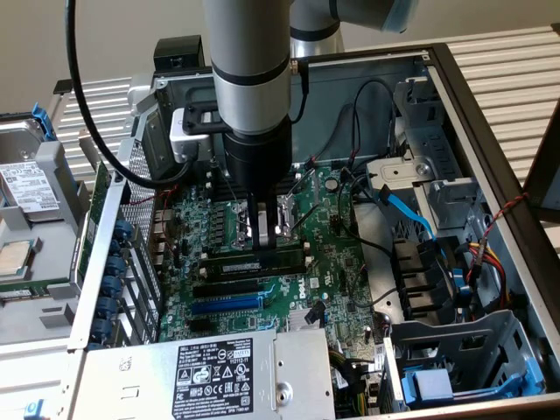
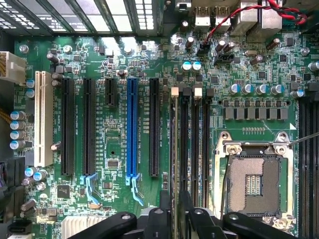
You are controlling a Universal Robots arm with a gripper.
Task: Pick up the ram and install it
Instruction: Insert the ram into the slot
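One pincer (image 1: 267, 244) is seen with its two fingers (image 2: 165, 214) narrowly parted astride the one ram (image 1: 284, 260), which is set on edge among four black memory slots (image 2: 196, 149), between one blue slot (image 2: 131, 129) and one processor socket (image 2: 254, 181).

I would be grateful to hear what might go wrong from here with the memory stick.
1. The memory stick stands in its slot under the gripper; whether it is pressed fully home cannot be seen, so it may be half seated.
2. The bare processor socket lies close beside it; a sideways slip might bend its contacts.
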